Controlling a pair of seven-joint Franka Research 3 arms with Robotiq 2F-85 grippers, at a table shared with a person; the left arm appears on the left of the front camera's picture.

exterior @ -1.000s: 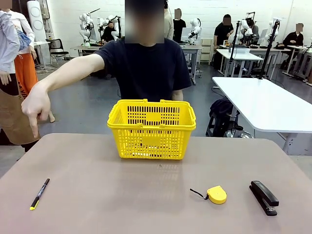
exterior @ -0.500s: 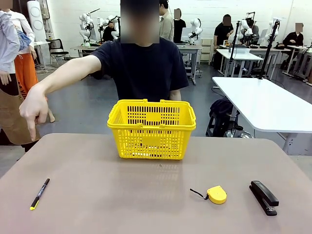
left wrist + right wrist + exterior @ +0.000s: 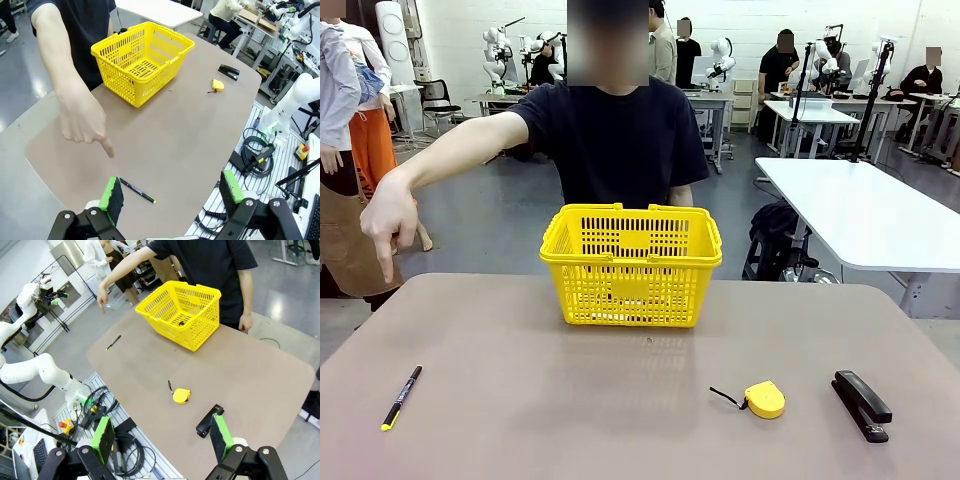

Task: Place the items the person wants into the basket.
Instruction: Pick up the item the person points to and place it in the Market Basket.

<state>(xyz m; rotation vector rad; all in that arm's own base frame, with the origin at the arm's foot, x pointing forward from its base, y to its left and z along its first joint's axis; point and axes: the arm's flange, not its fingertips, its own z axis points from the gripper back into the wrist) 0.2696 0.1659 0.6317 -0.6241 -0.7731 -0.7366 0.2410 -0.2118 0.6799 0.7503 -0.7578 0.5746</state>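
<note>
- The left gripper (image 3: 171,189) is seen in the left wrist view at the bottom edge, held high above the table (image 3: 570,400); its green pads are spread wide apart and nothing is held between them.
- At the left of the front view, the person's arm is stretched out sideways from the shoulder and slopes downward. The hand (image 3: 390,225) is bent down at the wrist, and the index finger is pointed straight down past the table's left far corner.
- Below that hand, in the lower left of the front view, a thin black pen with yellow tip (image 3: 401,397) is seen lying flat on the table, its yellow tip toward the near edge. It is untouched and well apart from the basket.
- In the upper centre, the yellow basket (image 3: 630,262) is stood upright near the far edge, just in front of the person's torso.
- To the lower right of centre, a round yellow tape measure (image 3: 764,399) is seen on the table.
- Just right of it, apart, a black stapler (image 3: 861,405) is laid.
- The right gripper (image 3: 162,435) is seen at the bottom of the right wrist view, raised well above the table's edge, with its pads spread wide and empty.
</note>
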